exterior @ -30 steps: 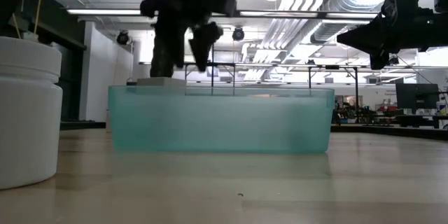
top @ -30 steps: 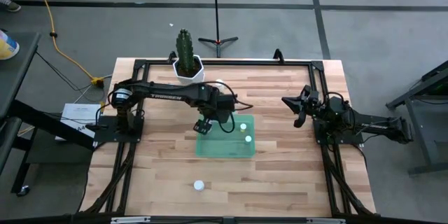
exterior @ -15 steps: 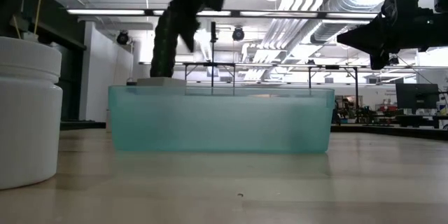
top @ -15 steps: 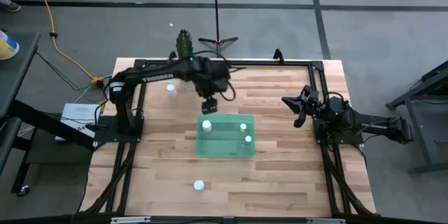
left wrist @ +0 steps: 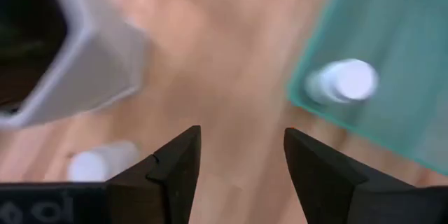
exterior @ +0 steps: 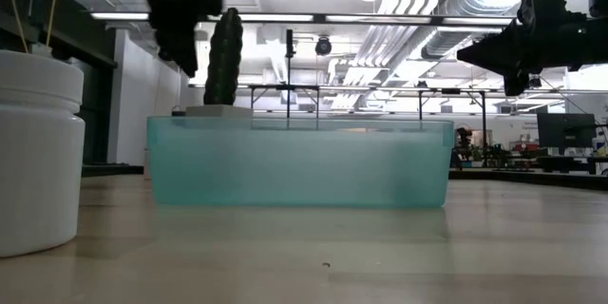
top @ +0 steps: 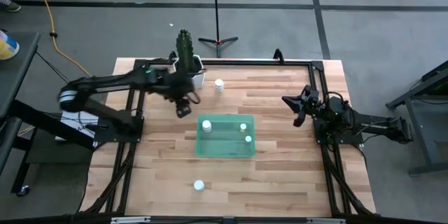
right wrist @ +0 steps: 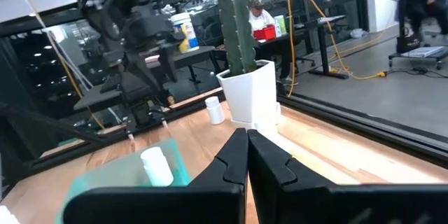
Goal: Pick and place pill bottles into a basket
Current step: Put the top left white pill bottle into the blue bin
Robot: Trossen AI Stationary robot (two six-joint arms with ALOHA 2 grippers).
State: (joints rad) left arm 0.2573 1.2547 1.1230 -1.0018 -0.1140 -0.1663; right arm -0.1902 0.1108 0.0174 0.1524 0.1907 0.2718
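The green basket (top: 225, 144) sits mid-table and holds three white pill bottles (top: 206, 124), (top: 243, 127), (top: 248, 138), the last yellowish. Another bottle (top: 219, 84) stands on the table beyond the basket, and one (top: 199, 185) stands near the front edge, large in the low view (exterior: 38, 152). My left gripper (top: 183, 109) hangs open and empty above the table, left of the basket's far left corner. In its wrist view (left wrist: 241, 168) a further bottle (left wrist: 98, 164) lies close beside one finger, untouched. My right gripper (top: 298, 106) is shut and empty at the right.
A white hexagonal pot with a cactus (top: 187, 64) stands at the far edge, just beyond my left gripper; it also shows in the left wrist view (left wrist: 91, 63). Black frame rails (top: 231, 61) run along the table's edges.
My left gripper has risen from the basket's far left corner, gone first toward the far edge, then swung toward the table's left. A white bottle that it covered now stands in the basket's far left corner.
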